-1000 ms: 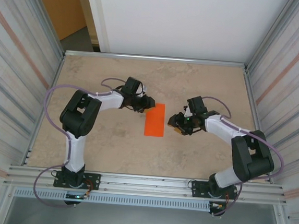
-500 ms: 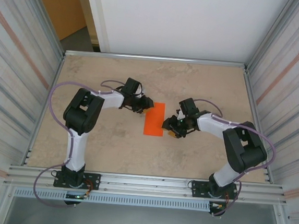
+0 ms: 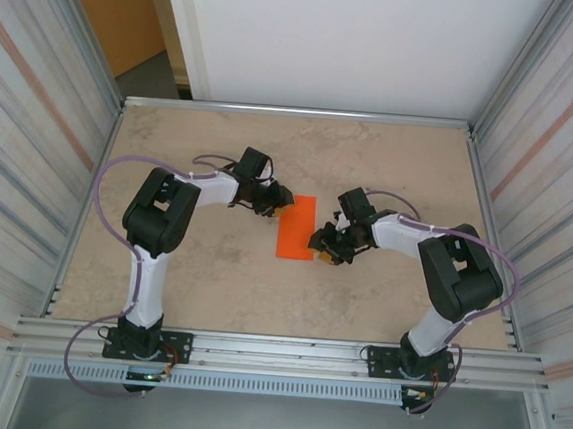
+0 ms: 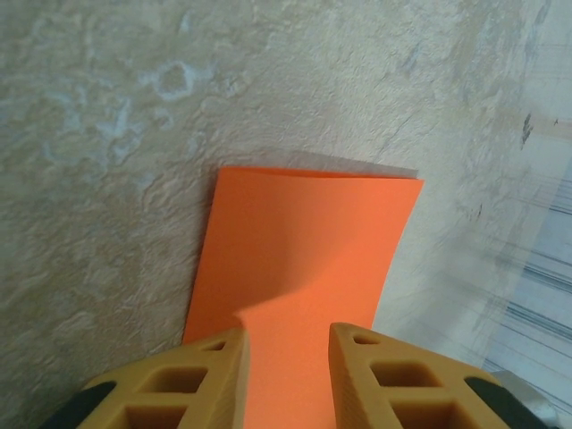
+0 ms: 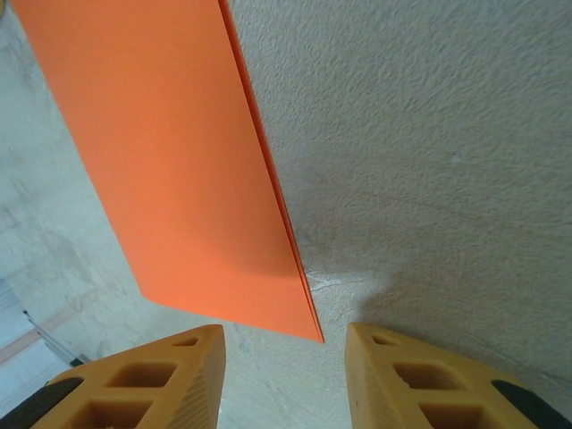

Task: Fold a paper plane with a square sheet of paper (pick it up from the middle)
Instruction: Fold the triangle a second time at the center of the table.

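**Both my grippers are standing at opposite corners of the folded sheet**

The orange sheet of paper [image 3: 297, 229] is lying flat in the middle of the table [image 3: 201, 277], and it is showing as a narrow rectangle, not a square. Its long axis is running away from my bases, leaning slightly right.

My left gripper [image 3: 280, 205] is sitting at the far left corner. In its wrist view the paper [image 4: 304, 259] is reaching straight ahead from between my fingers [image 4: 210, 380], which are standing partly apart and clamping nothing. My right gripper [image 3: 322, 246] is waiting at the near right corner. There the paper's [image 5: 170, 152] pointed corner is lying just ahead of the gap, up and to the left, and those fingers [image 5: 398, 371] are also parted and holding nothing.

I am judging the left the better placed, since the sheet is already lying in its gap.

The paper is looking thin, matte and plain, and its long edge is showing two layers. The table is looking rough and mottled beige. My fingers are yellow-orange blocks with hollow cells.
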